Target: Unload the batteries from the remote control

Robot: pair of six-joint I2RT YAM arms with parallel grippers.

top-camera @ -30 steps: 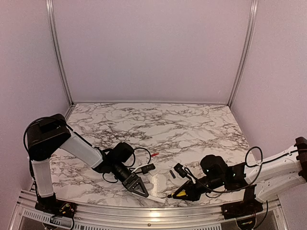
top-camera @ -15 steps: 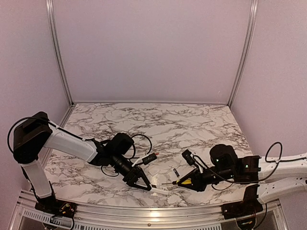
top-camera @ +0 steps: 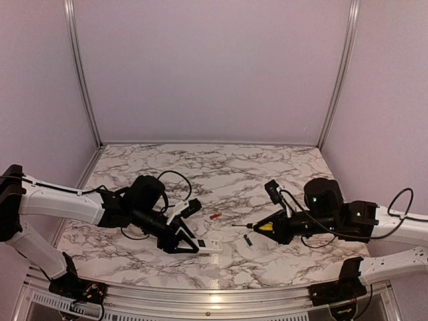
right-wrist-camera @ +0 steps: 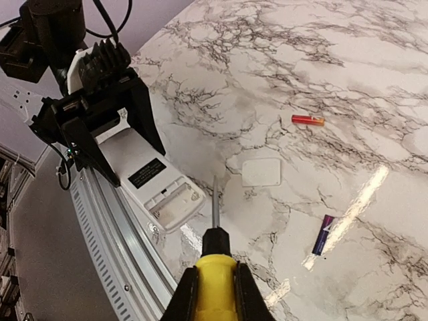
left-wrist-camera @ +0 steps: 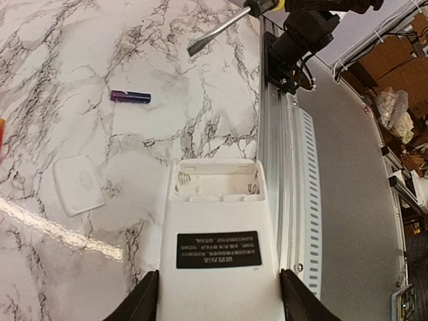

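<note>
surface: marble-look table (top-camera: 221,167), white with dark veins, and pretty shiny, with glare streaks near the front
room: plain pale lilac walls (top-camera: 214,67) on three sides, with a metal rail (top-camera: 200,304) along the near edge
remote: just one (left-wrist-camera: 217,267), back side up with the dark label showing. It's held up over the table, well back from the rail. The battery bay is open and you can see the springs
left gripper: (top-camera: 182,242) clamped on the remote's sides, at the end away from the bay
batteries: two, both lying loose on the table
red battery: (right-wrist-camera: 307,120) farther back, well apart from the remote
dark battery: (right-wrist-camera: 324,234) on the right arm's side, near the screwdriver, not touching anything
cover: one small white squarish piece (right-wrist-camera: 261,172), flat on the table between the remote and the red battery
screwdriver: one, with a yellow handle (right-wrist-camera: 215,264). The tip points toward the left arm, into the gap between the open bay and the cover
right gripper: (right-wrist-camera: 214,294) closed around the yellow handle
arms: two, both reaching in low from the sides
</note>
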